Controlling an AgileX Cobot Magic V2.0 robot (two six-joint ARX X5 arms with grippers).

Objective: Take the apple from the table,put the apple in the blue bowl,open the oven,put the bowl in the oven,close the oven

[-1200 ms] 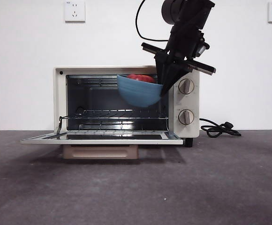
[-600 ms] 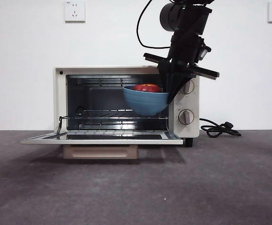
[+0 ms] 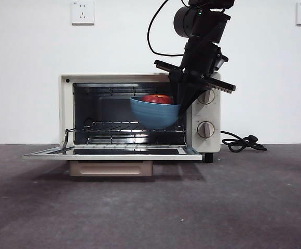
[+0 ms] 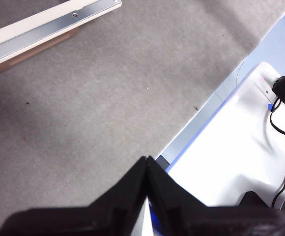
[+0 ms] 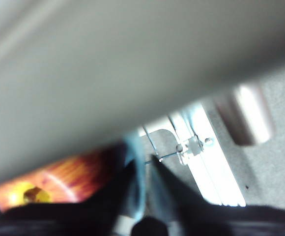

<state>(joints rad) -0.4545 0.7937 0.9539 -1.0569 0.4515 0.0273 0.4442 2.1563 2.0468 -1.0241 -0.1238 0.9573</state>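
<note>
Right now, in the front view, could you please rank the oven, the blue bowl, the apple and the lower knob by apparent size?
1. Oven
2. Blue bowl
3. Apple, unsure, since only its top shows above the bowl's rim
4. Lower knob

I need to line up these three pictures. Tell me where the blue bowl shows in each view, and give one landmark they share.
Front view: the blue bowl hangs in the oven's opening, its rim pinched by the right gripper.
Left wrist view: not in it.
Right wrist view: only its rim between the jaws.
Shared landmark: the open oven door, also seen at and.
</note>
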